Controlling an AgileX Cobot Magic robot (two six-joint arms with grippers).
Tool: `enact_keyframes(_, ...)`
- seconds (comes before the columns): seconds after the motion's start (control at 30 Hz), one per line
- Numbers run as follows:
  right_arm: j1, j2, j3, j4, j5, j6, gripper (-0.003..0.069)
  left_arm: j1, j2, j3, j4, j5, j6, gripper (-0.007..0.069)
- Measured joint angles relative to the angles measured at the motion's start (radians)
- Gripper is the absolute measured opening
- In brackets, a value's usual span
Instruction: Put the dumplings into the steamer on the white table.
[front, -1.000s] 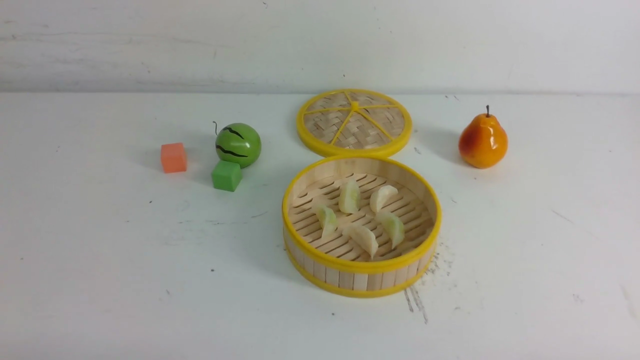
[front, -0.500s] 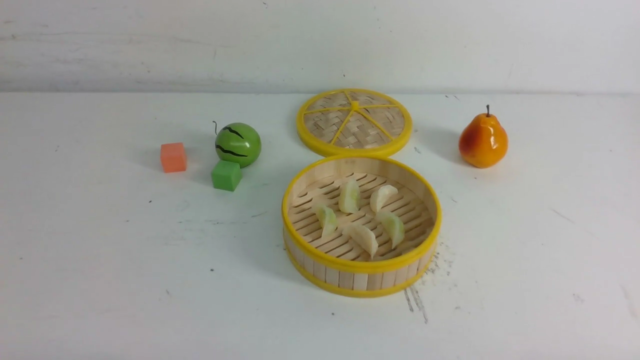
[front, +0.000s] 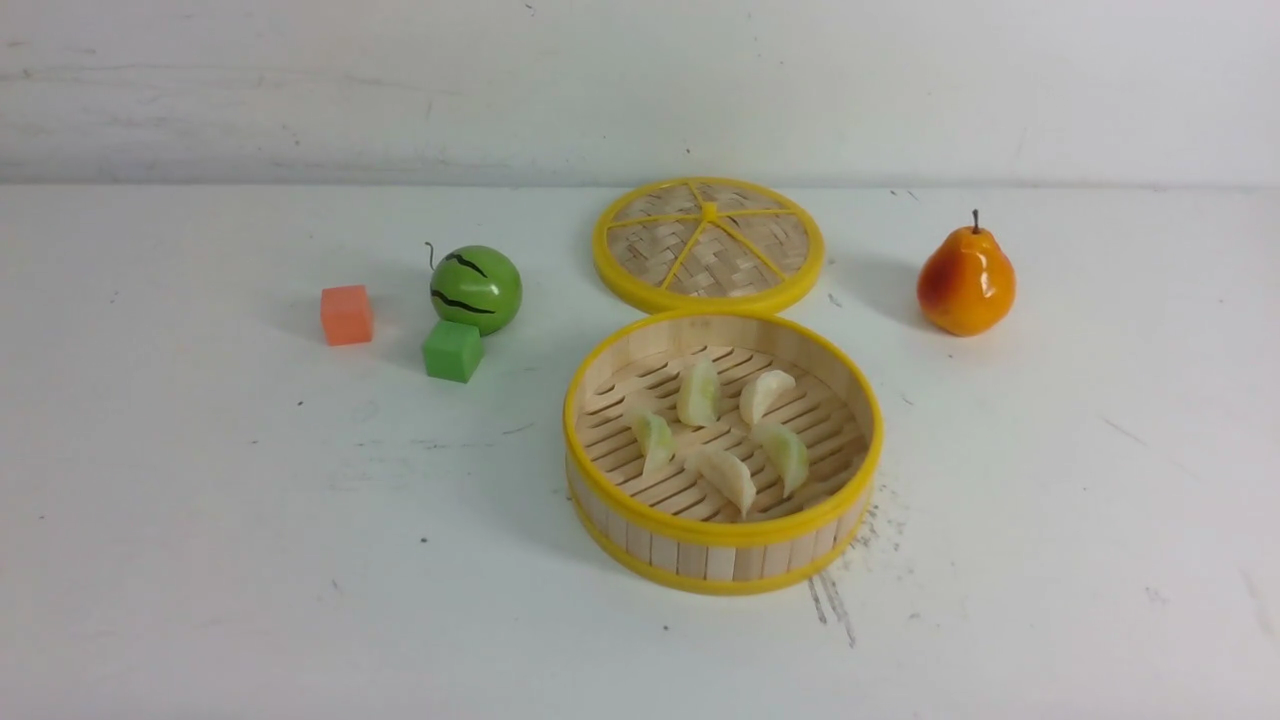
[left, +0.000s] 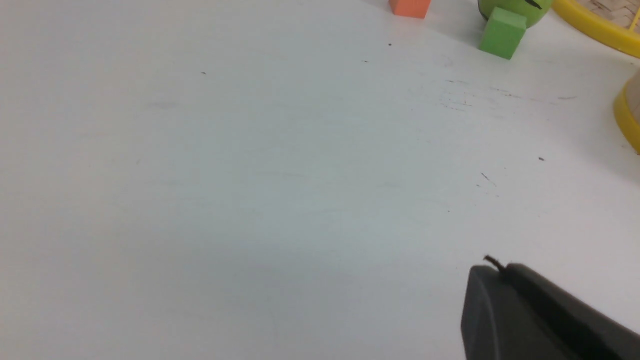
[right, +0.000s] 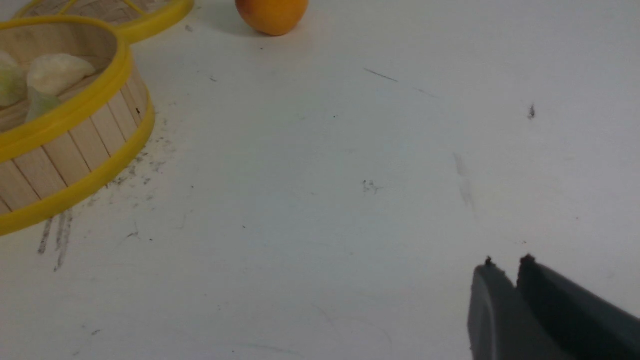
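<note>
The steamer (front: 722, 530) stands in the middle of the white table (front: 200, 560). Several pale dumplings (front: 725, 475) lie inside it on the slatted floor. Its rim shows in the right wrist view (right: 75, 112) with dumplings (right: 55, 72) inside, and a sliver of it shows in the left wrist view (left: 629, 117). Neither arm shows in the front view. My left gripper (left: 500, 270) is shut and empty above bare table, well apart from the steamer. My right gripper (right: 506, 265) is shut and empty above bare table, to the right of the steamer.
A flat woven bamboo lid (front: 708, 243) lies just behind the steamer. A toy watermelon (front: 476, 289), a green cube (front: 452, 350) and an orange cube (front: 346, 314) sit at the left. An orange pear (front: 965, 282) stands at the right. A wall runs along the back.
</note>
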Motion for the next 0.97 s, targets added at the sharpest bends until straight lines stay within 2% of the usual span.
enact_keyframes(0.97,0.000,0.000,0.000,-0.001,0.000,0.000,0.0108,0.000,0.000,0.000,0.000,0.003,0.000,-0.0010)
